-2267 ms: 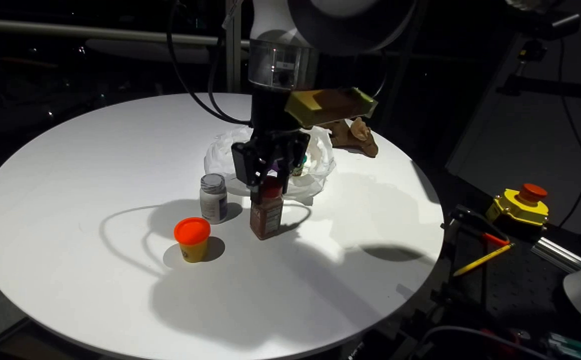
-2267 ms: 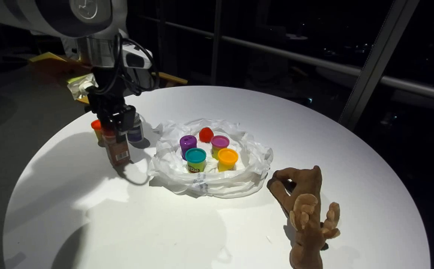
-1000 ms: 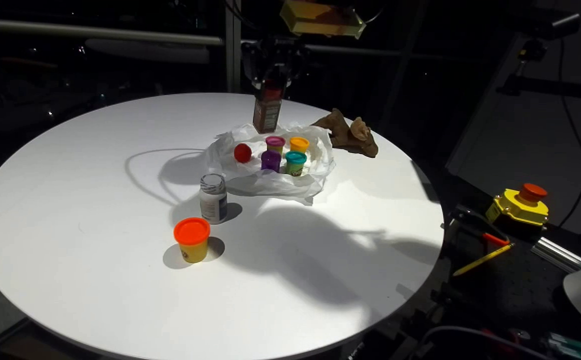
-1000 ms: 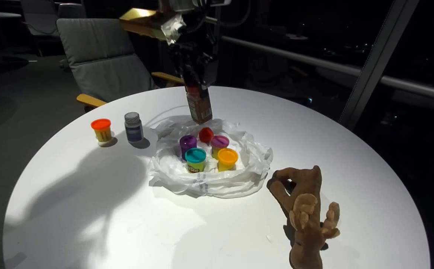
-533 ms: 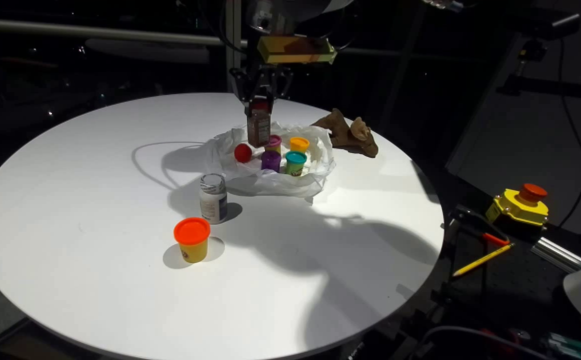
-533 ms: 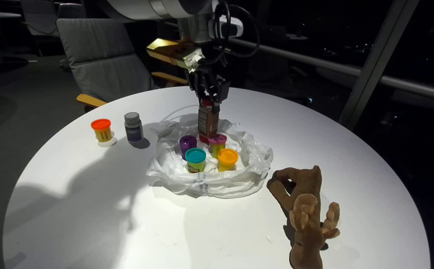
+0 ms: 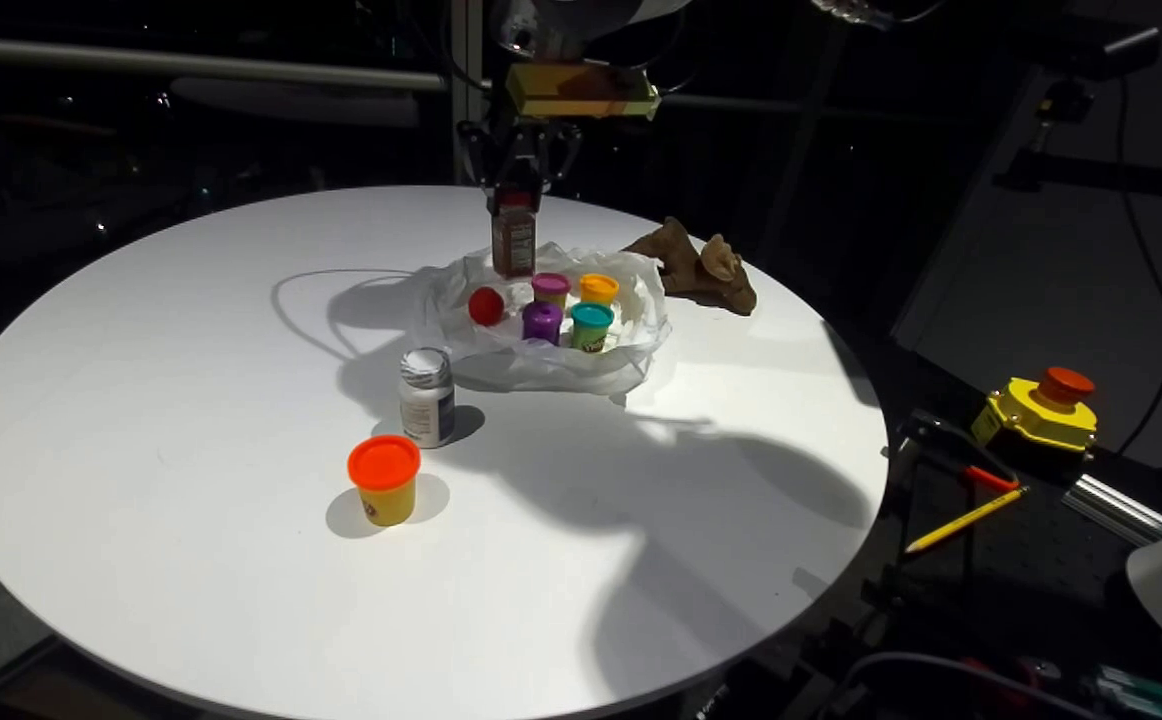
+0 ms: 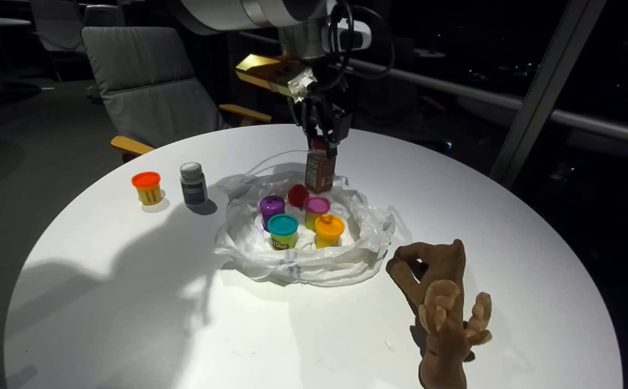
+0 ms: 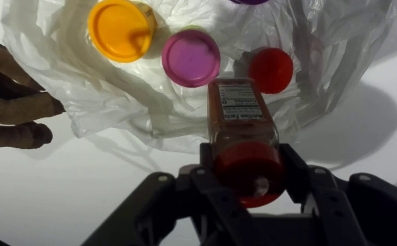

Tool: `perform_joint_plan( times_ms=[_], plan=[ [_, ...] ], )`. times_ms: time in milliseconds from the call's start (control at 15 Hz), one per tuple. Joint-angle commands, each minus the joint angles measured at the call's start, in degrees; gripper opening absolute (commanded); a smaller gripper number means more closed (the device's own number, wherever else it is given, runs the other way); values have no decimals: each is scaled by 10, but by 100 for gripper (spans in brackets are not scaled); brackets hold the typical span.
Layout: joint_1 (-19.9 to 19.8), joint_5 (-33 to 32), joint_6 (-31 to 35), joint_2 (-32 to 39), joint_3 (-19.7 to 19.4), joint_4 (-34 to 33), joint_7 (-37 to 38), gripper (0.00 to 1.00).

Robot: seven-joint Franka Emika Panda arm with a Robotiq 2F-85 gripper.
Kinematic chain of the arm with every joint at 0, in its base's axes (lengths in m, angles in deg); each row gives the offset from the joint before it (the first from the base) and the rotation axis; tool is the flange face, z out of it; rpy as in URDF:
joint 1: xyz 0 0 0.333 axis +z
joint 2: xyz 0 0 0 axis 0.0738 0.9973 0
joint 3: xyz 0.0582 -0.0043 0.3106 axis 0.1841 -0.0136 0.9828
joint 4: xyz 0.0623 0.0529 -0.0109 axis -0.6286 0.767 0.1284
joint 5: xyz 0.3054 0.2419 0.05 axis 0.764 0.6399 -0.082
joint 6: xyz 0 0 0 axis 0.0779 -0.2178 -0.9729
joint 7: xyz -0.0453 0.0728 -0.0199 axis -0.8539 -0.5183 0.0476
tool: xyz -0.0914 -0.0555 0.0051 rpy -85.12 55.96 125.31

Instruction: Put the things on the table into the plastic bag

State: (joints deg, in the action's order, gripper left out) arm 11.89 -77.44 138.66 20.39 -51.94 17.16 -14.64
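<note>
While the round table [image 7: 191, 580] gives me broad room between its edge and the plastic bag [image 8: 335, 270], the plush toy [image 8: 454, 302] lies near that edge, its legs [image 9: 17, 109] alone in my wrist view. My claw [image 9: 248, 157], jaws partway apart, grips the red-capped jar [image 9: 244, 131] at the bag's rim; that view alone makes its label [image 9: 241, 102] legible. Outside the bag stand one white bottle [image 7: 427, 410], one orange-lidded cup [image 7: 387, 485]; inside, three cups [image 8: 283, 232], one purple container [image 8: 272, 208], one red piece [image 8: 298, 195].
</note>
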Motion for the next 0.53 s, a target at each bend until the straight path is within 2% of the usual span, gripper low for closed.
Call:
perform_joint_plan(
  times_ms=[0, 467],
  plan=[
    [0, 10, 1, 1, -10, -20, 6, 26],
    [-20, 46, -5, 21, 4, -36, -14, 26]
  ],
)
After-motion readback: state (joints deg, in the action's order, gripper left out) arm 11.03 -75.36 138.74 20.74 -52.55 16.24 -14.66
